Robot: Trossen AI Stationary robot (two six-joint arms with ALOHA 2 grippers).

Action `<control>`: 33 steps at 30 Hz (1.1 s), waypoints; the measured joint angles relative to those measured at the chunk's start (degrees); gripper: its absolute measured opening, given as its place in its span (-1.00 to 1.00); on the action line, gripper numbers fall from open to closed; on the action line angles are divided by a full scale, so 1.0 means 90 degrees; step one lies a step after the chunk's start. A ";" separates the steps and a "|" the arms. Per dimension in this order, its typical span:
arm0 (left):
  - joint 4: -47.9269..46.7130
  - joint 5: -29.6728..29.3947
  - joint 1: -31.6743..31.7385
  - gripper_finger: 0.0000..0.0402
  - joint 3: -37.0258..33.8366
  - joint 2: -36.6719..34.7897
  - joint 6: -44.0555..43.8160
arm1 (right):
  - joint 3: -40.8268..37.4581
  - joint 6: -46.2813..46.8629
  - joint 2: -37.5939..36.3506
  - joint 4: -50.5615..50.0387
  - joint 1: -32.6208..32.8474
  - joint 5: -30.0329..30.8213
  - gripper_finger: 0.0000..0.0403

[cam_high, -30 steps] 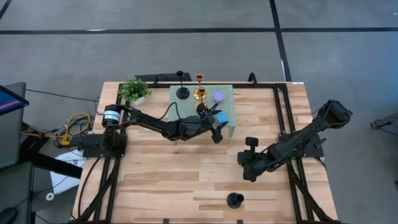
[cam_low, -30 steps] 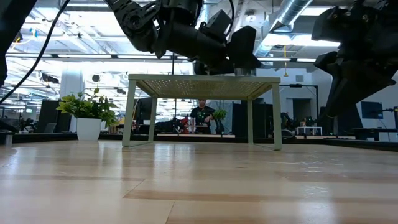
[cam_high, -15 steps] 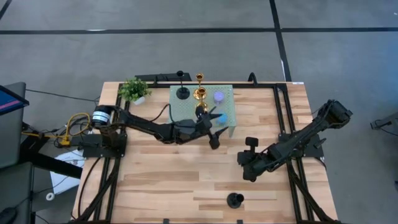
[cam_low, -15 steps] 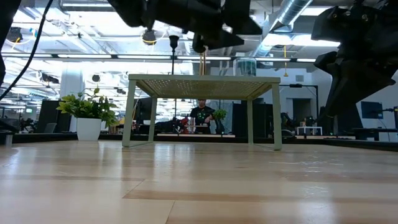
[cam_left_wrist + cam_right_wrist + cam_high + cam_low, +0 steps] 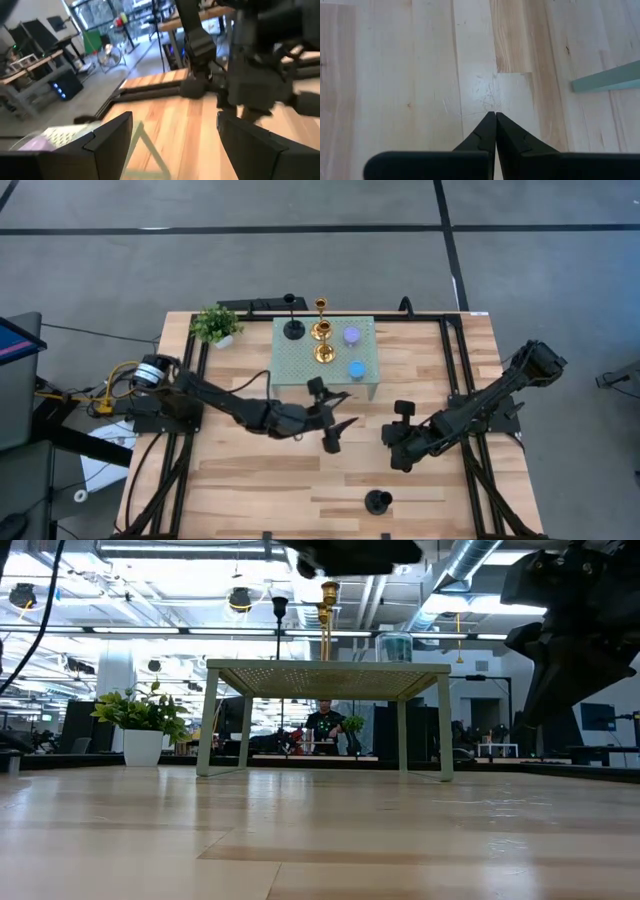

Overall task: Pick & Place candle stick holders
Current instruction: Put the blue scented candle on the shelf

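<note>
The mint-green stand (image 5: pixel 300 360) bears several candle stick holders standing on their bases: a black one (image 5: pixel 293 330) and two gold ones (image 5: pixel 321 328) (image 5: pixel 324 353), along with two glass jars, one lilac and one blue. Another black holder (image 5: pixel 377 501) stands on the table near its front edge. My left gripper (image 5: pixel 336 420) hovers open and empty above the table, just in front of the stand, its fingers (image 5: pixel 107 137) wide apart. My right gripper (image 5: pixel 397 457) hangs shut over the table to the right, its fingertips (image 5: pixel 495 120) pointing down at bare wood.
A small potted plant (image 5: pixel 216 326) stands at the back left beside the stand. The stand's top (image 5: pixel 325 670) sits raised on legs, with the holders' stems (image 5: pixel 327 605) rising above it. Bare wood lies between the stand and the front black holder.
My left gripper has drawn back from over the stand toward the table's near edge and risen, rolling a little, staying open and empty. The gold holder it had covered now shows standing on the stand. The right arm kept still.
</note>
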 joint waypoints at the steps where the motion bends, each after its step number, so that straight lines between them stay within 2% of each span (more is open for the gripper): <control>1: -0.0205 -0.0080 -0.0068 0.44 -0.0032 -0.0104 -0.0089 | 0.0010 0.0000 0.0000 -0.0006 0.0000 0.0000 -1.00; 7: -0.0516 -0.0149 -0.0437 0.44 -0.0658 -0.0792 -0.0585 | 0.0222 -0.0275 0.0000 -0.0004 -0.0100 0.0018 -1.00; 10: -0.0536 -0.0146 -0.0542 0.39 -0.1083 -0.1113 -0.0779 | 0.0391 -0.0528 0.0000 0.0015 -0.0227 0.0243 -1.00; 17: -0.0558 -0.0142 -0.0658 -0.03 -0.1979 -0.1788 -0.1469 | 0.0832 -0.1132 0.0000 0.0011 -0.0562 0.1268 -1.00; 25: -0.0523 0.0357 -0.0660 -0.53 -0.2584 -0.2279 -0.1864 | 0.1255 -0.1364 0.0000 0.0016 -0.0867 0.2736 -1.00; 33: -0.0529 0.0320 -0.0659 -0.78 -0.2857 -0.2454 -0.1997 | 0.1273 -0.2051 0.0000 0.0954 -0.1307 0.2827 -1.00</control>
